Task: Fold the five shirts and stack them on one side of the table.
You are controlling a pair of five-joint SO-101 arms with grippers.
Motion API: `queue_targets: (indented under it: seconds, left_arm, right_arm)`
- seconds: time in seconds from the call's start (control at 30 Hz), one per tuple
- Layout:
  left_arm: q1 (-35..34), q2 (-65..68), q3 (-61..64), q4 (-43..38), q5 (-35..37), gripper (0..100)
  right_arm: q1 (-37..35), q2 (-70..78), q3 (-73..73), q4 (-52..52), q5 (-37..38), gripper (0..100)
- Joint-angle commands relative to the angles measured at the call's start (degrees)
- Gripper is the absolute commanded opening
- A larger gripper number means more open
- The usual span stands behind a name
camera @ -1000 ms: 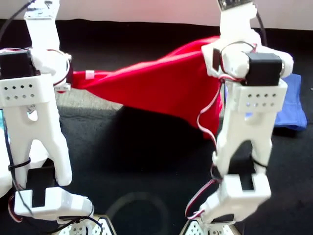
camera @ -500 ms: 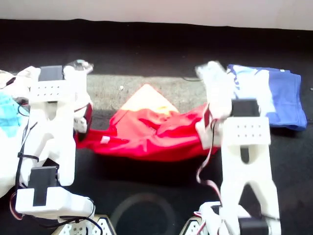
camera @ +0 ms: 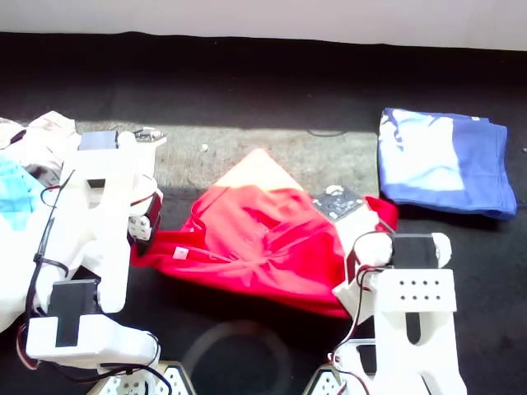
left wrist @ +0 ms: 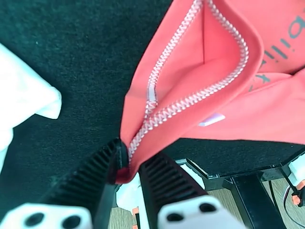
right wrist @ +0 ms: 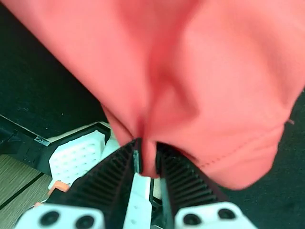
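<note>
A red shirt (camera: 263,247) lies crumpled in the middle of a dark tabletop (camera: 247,90), held at both ends by two white robot arms. Its long axis runs from side to side across the tabletop, from one arm to the other, so each arm has one end and neither has to reach. The left pincer (left wrist: 128,164) is clenched on an edge of the shirt with white zigzag stitching, and the cloth fans away from its jaws. The right pincer (right wrist: 145,160) is clamped on a bunched fold of red fabric that hangs over and around its jaws. Between the two grips the shirt is slack and wrinkled, resting on the tabletop, with a paler triangular flap pointing toward the far side. A blue shirt (camera: 445,160), already folded into a neat rectangle, sits on the far right of the tabletop, near the red shirt's right end but not touching it; the right arm (camera: 412,304) is the nearer one to it. A loose heap of white and turquoise clothes (camera: 25,164) lies at the left edge, just beside the left arm (camera: 99,214). Judging from this, the shirt needs spreading flat before folding, and the heap crowds the left side.
</note>
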Motion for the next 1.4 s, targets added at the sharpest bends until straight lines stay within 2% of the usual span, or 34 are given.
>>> queue_targets:
  seconds: [0.0,0.07,0.27,0.4,0.57,0.73,0.93,1.37]
  left_arm:
    - [0.5,-1.6,-0.5,-0.3,-0.4,1]
    - [0.5,-1.6,-0.5,-0.3,-0.4,1]
    - [0.5,-1.6,-0.5,-0.3,-0.4,1]
    - [0.5,-1.6,-0.5,-0.3,-0.4,1]
    - [0.5,-1.7,-0.5,-0.3,-0.4,1]
    - [0.5,-1.7,-0.5,-0.7,-0.4,1]
    - [0.7,-1.7,-0.5,-2.7,-0.4,1]
    - [0.8,-1.7,-0.5,-2.7,-0.4,1]
  right_arm:
    - [0.8,-1.4,-5.6,0.8,1.1,25.9]
    - [0.8,-1.5,-8.3,0.8,1.1,31.3]
    - [0.9,-0.2,-19.5,-2.3,0.3,30.7]
    - [3.6,7.2,-19.7,-12.2,-7.8,30.7]
    - [5.2,25.7,-24.0,-21.8,-13.9,30.7]
    - [1.6,46.4,-35.7,-19.3,-14.4,30.7]
    - [-4.2,64.0,-51.4,-13.0,-14.6,30.7]
    - [-5.7,84.2,-63.2,-10.1,-14.2,30.4]
